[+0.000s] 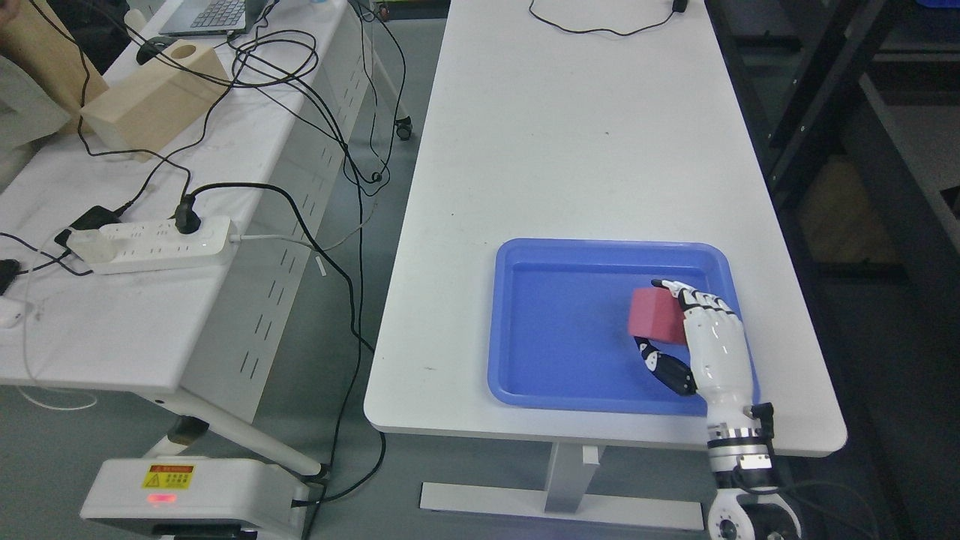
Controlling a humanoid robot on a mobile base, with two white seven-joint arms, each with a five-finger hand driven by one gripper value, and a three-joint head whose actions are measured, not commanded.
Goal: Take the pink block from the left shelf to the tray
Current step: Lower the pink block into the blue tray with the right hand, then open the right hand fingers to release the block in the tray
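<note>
A pink block [654,315] is held over the right part of the blue tray [555,375] on the white table. My right hand [660,319] comes up from the bottom right edge and is shut on the block, with the fingers [694,296] across its far side and the thumb [660,364] below it. I cannot tell whether the block touches the tray floor. The left arm does not show.
The white table [585,135] stretches away behind the tray, with a black cable [600,28] at its far end. A second table on the left carries a power strip [150,244], cables and a wooden box [154,97]. Dark shelving [862,112] stands on the right.
</note>
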